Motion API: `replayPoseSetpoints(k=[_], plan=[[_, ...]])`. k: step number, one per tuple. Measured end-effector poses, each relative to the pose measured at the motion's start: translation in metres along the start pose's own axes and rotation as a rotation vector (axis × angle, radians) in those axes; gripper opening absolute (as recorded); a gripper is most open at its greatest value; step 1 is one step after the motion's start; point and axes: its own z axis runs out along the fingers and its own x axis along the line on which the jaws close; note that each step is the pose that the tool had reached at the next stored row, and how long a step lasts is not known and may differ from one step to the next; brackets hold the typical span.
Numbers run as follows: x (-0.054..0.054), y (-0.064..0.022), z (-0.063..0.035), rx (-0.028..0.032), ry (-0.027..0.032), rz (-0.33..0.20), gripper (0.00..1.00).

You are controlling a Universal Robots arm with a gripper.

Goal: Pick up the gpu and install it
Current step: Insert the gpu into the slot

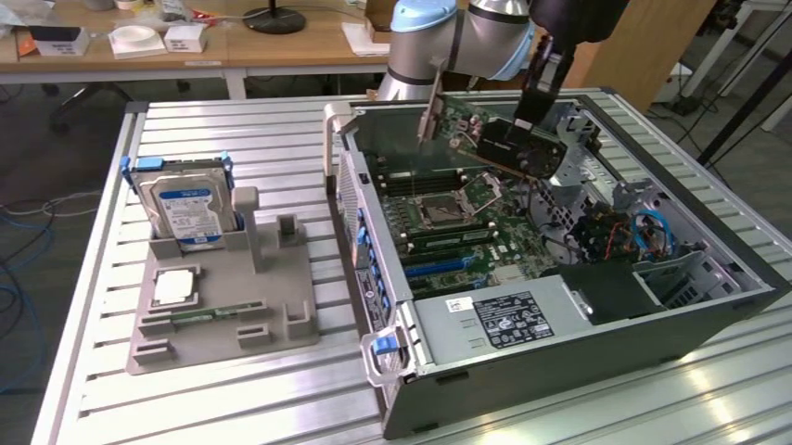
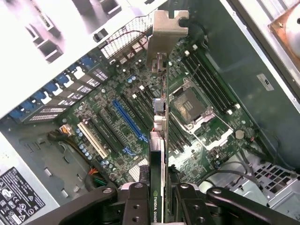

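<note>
The gpu (image 1: 525, 148) is a black card hanging tilted over the far part of the open computer case (image 1: 693, 315), above the motherboard (image 1: 477, 232). My gripper (image 1: 541, 93) is shut on its upper edge. In the wrist view the gpu (image 2: 159, 145) shows edge-on, thin, with its silver bracket (image 2: 165, 35) at the far end. My gripper (image 2: 160, 206) clamps it between black fingers (image 2: 136, 204). Below the card lie the blue slot (image 2: 129, 119) and the bare processor socket (image 2: 190, 103); the card is still well above the board.
A grey parts holder (image 1: 278, 320) stands on the slatted table at the exterior view's left, carrying a blue-labelled hard drive (image 1: 185, 209), a processor (image 1: 173, 286) and a memory stick (image 1: 204, 315). The power supply (image 1: 507, 320) fills the case's near end. Cables (image 1: 632, 236) lie inside the case.
</note>
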Motion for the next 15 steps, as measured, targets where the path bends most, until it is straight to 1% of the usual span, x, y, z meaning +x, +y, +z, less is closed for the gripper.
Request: replayPoseSetpoints(k=[8, 15], plan=[[0.0000, 0.0000, 0.0000, -0.0018, 0.0026, -0.057, 0.26], [0.0000, 0.0000, 0.0000, -0.0028, 0.0042, -0.093, 0.26]])
